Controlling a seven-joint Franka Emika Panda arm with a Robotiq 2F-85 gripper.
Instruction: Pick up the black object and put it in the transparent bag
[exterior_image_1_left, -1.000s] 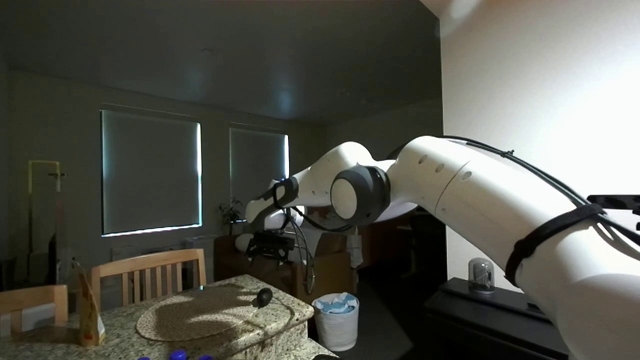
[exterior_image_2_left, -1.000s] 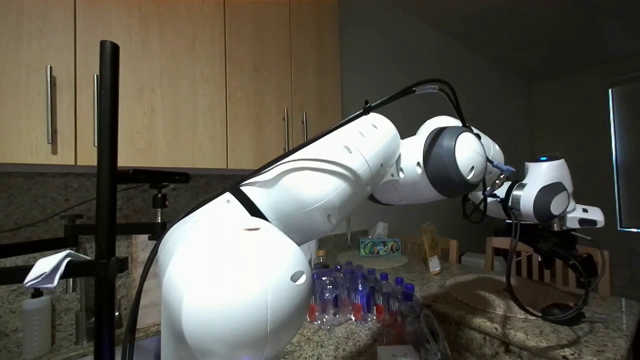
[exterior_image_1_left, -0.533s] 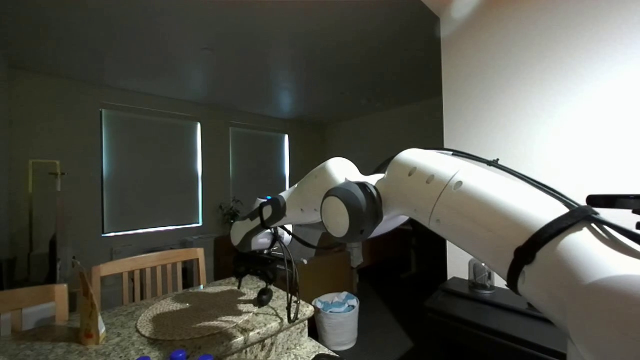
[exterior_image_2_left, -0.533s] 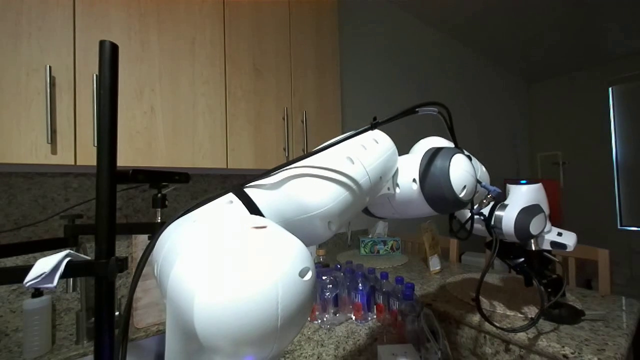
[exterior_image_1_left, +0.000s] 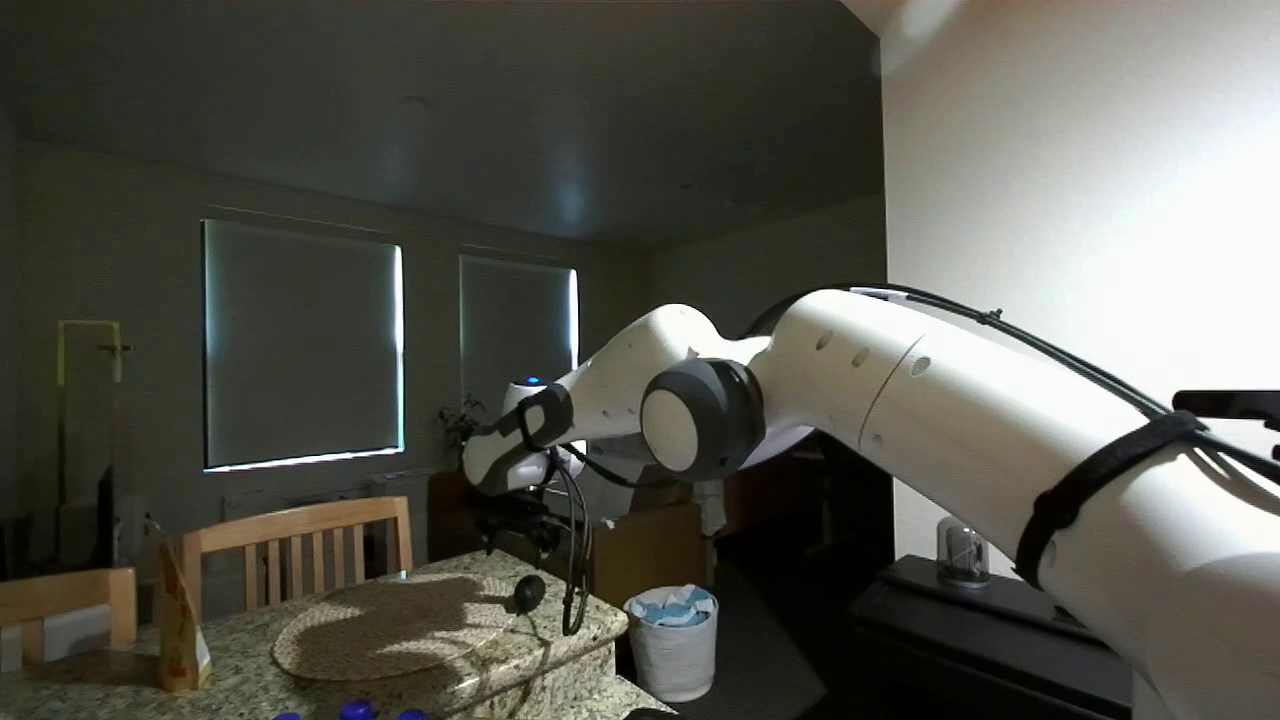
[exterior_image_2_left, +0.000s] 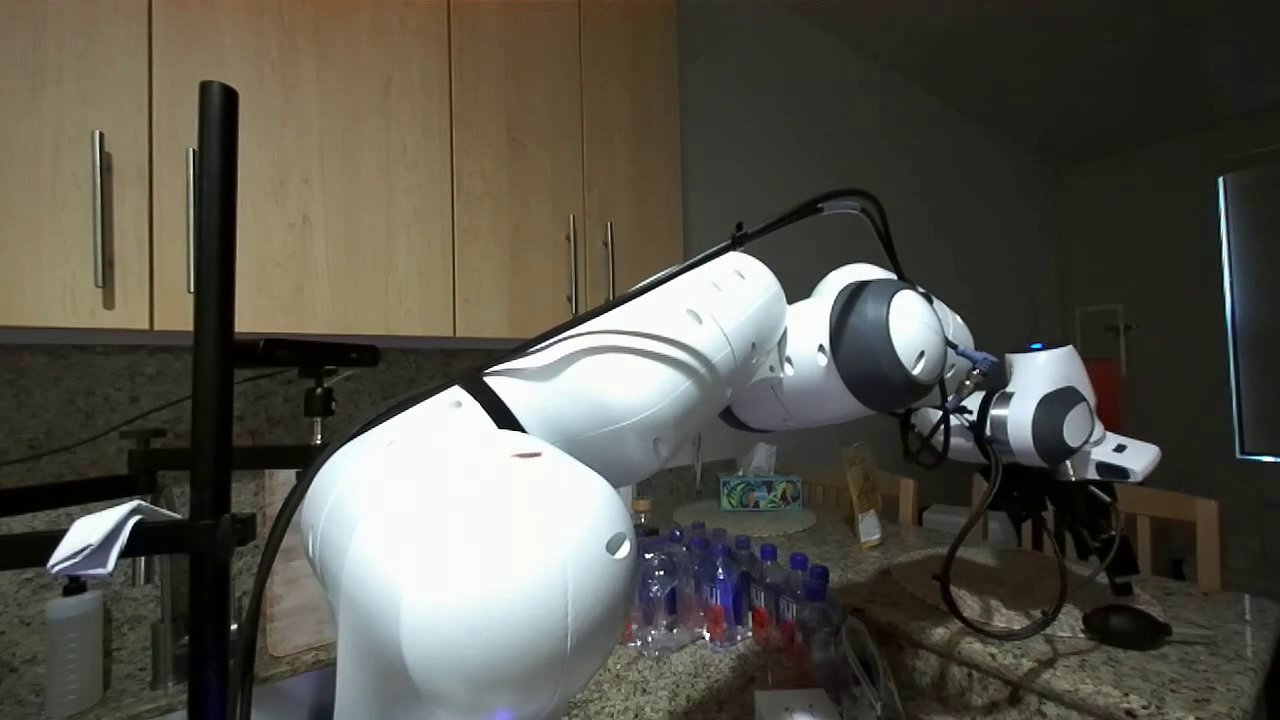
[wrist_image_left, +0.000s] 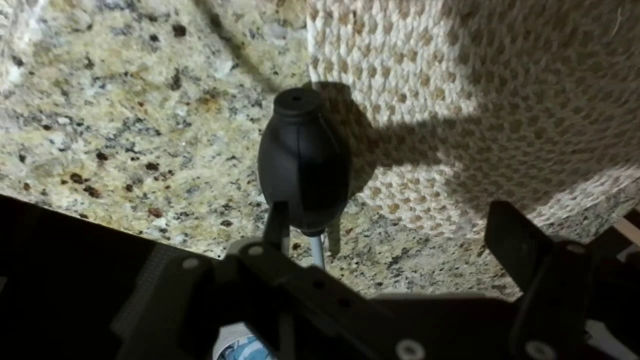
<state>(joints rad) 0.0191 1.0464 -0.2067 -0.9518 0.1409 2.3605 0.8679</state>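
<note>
The wrist view's bottom edge cuts off the transparent bag (wrist_image_left: 246, 349), partly hidden by the tool (wrist_image_left: 390, 205).

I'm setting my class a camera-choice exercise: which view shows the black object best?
The wrist view: the black object appears largest there, with its ringed end and pale stem visible, though one gripper finger overlaps its edge. Both exterior views show it far smaller, a dark rounded lump without that end's detail.

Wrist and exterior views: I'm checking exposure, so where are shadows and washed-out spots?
Wrist view: dark shadows across the woven mat near the black object; in an exterior view, the wall at right glares white; in an exterior view, the arm's shoulder is washed out.
</note>
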